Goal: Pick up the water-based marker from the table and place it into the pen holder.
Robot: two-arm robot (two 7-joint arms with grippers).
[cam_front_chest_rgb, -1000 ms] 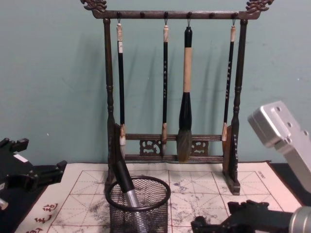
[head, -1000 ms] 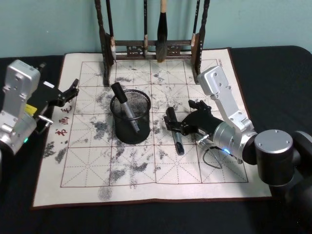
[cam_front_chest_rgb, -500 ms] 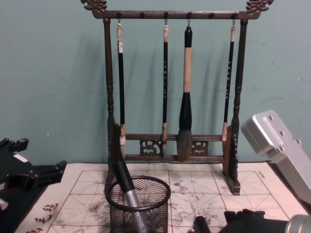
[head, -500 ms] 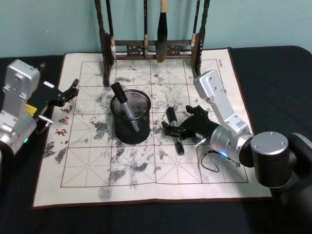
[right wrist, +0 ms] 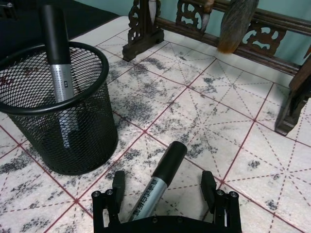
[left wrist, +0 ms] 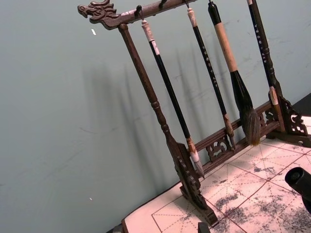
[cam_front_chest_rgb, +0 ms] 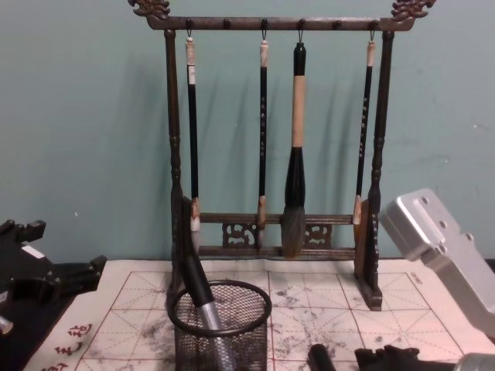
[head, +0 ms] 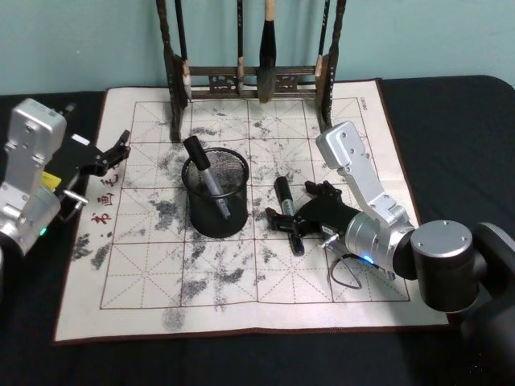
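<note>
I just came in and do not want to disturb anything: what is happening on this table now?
The right gripper is down at the mat, its jaws open on either side of a marker that lies flat to the right of the pen holder. It has not closed on it yet. Inside the holder leans another marker. The left gripper is parked at the mat's left edge.
</note>
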